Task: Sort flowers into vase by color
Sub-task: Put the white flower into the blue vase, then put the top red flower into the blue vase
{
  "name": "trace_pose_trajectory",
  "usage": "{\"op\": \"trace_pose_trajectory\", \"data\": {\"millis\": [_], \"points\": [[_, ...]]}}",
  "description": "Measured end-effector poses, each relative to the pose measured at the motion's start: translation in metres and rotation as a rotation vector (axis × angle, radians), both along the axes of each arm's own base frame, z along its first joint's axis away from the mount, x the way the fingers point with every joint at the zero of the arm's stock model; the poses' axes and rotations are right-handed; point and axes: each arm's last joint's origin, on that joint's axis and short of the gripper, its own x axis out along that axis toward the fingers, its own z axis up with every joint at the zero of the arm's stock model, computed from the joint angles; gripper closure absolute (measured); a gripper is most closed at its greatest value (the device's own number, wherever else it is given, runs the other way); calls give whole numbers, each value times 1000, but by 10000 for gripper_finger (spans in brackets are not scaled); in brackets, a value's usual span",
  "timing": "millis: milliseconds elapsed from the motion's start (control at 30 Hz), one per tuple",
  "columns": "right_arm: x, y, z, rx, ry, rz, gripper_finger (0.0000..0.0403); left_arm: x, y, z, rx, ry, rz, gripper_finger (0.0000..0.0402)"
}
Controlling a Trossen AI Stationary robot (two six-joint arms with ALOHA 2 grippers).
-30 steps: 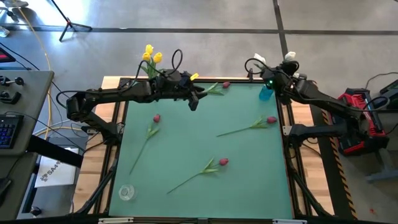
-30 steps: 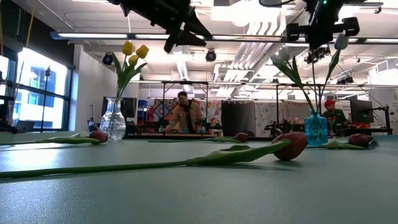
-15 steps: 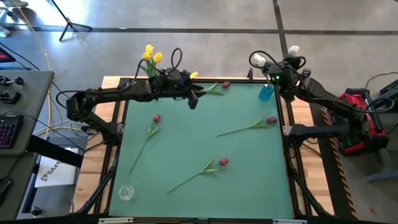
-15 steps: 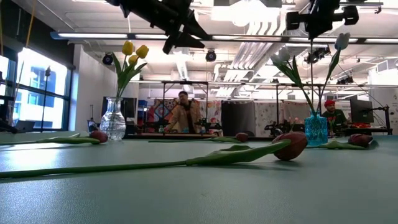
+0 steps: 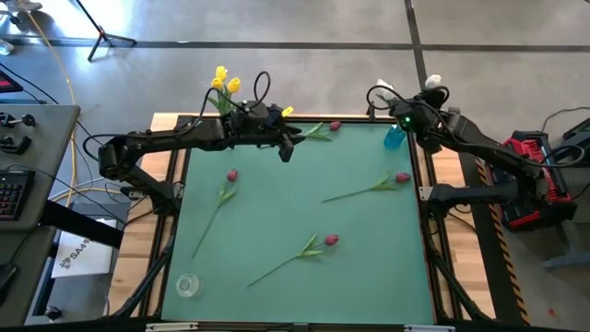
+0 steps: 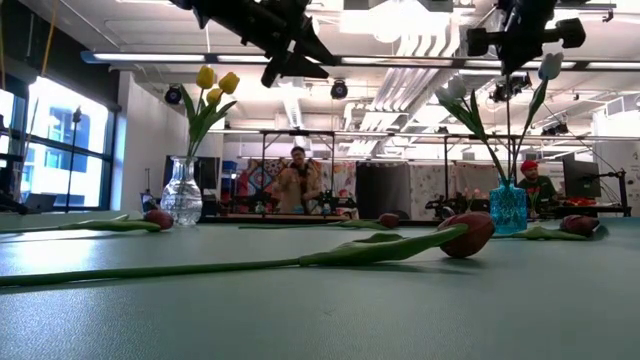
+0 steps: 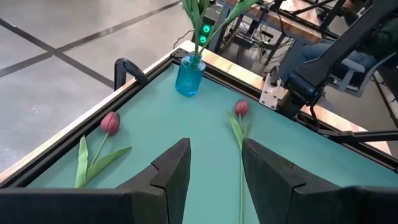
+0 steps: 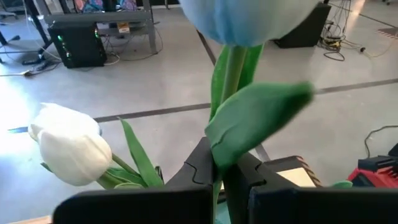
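Observation:
My right gripper is high over the blue vase at the table's far right corner, shut on a white tulip. A second white tulip stands in the same vase. My left gripper is open and empty, high above the table's far middle. Yellow tulips stand in a clear vase at the far left. Dark red tulips lie flat on the green mat: one at the far edge, one left, one right, one near the middle. My right gripper pinches the white tulip's green stem between its two fingers, a short way below the head and beside a leaf. The fingers lie across the stem. The stem stands roughly upright and its lower end reaches down into the blue vase.
A small clear glass stands at the mat's near left corner. The table's raised dark rim runs around the mat. People show in the room beyond the table. Bare mat lies in the near half.
My right gripper has risen a little over the blue vase and shifted slightly, still shut on the white tulip, whose head has swayed a little. My left gripper has kept still.

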Motion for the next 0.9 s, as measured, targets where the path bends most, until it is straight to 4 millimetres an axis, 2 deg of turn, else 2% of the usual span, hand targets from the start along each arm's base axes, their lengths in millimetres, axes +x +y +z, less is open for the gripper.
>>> {"op": "trace_pose_trajectory", "data": {"millis": [267,367,500,667,767,900], "points": [[5,-5,-4,70,44,71,390,-1,3,0,8,2,7,268],[7,-5,-6,109,71,124,356,-2,7,0,13,4,30,268],[3,-3,-2,102,64,132,290,-5,13,0,12,7,47,268],[-7,3,17,43,8,113,212,-8,17,-3,-1,42,63,268],[-12,3,30,14,11,101,184,-10,18,-6,-9,65,68,268],[-15,3,44,-9,16,110,170,-11,19,-8,26,102,80,268]]}}
